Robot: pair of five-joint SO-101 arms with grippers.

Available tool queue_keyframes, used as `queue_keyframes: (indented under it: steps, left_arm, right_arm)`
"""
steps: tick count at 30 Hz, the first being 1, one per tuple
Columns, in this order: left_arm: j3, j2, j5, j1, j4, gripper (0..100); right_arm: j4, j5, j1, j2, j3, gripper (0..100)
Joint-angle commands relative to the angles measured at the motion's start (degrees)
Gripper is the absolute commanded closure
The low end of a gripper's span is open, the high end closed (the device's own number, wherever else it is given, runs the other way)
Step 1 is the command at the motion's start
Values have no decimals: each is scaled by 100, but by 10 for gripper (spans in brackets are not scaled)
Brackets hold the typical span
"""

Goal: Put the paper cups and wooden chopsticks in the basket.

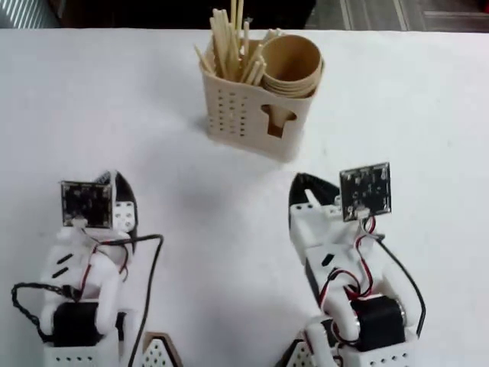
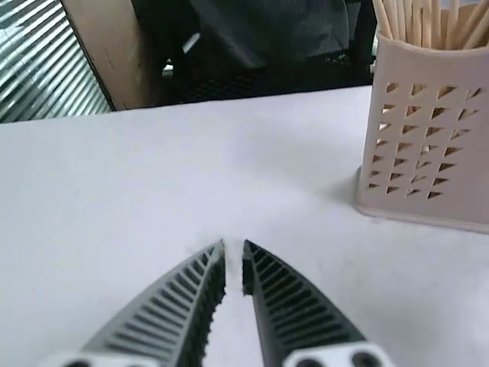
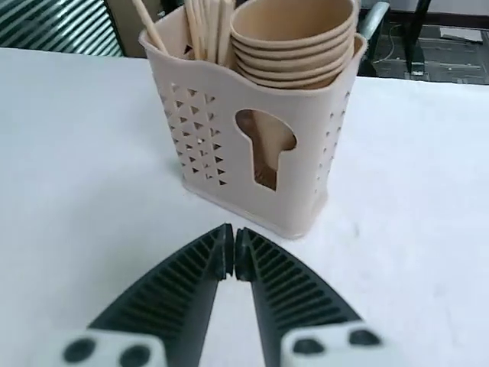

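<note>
High view, basket: the basket [image 1: 252, 122] stands upright on the white worktop [image 1: 92, 99], ahead of both arms and roughly midway between them.
High view, contents: a nested stack of paper cups [image 1: 293, 63] sits in one compartment. The wooden chopsticks [image 1: 229, 42] stand on end in the compartment beside it.
High view, arms: the left end effector [image 1: 122, 200] and the right end effector [image 1: 309, 191] sit low over the worktop, the left well apart from the basket and the right close to it.
Left wrist view, end effector: the jaws are slightly open with nothing between them. The basket wall is off to one side, and chopstick ends rise above its rim.
Right wrist view, end effector: closed and empty, pointing at the basket's keyhole-cutout side. It is near the basket but not touching it.
Progress: every cup and chopstick that shows is already inside the basket, so the task looks complete and no placing step appears to be left.
</note>
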Motion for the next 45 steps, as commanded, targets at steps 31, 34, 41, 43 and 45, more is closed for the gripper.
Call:
queue_keyframes:
  steps: [31,34,41,43,45]
  left_arm:
    - [2127,75,0,31,132,936]
    - [2136,66,0,22,598,936]
    - [2136,66,18,22,791,938]
    - [2136,66,26,22,791,939]
    - [2136,66,26,22,791,939]
  right_arm:
    - [13,97,804,-1648,3640,981]
    - [356,97,1024,-1648,3640,981]
    - [1358,97,1068,-1648,3640,981]
    - [1437,97,1077,-1657,3640,981]
    - [1437,97,1077,-1657,3640,981]
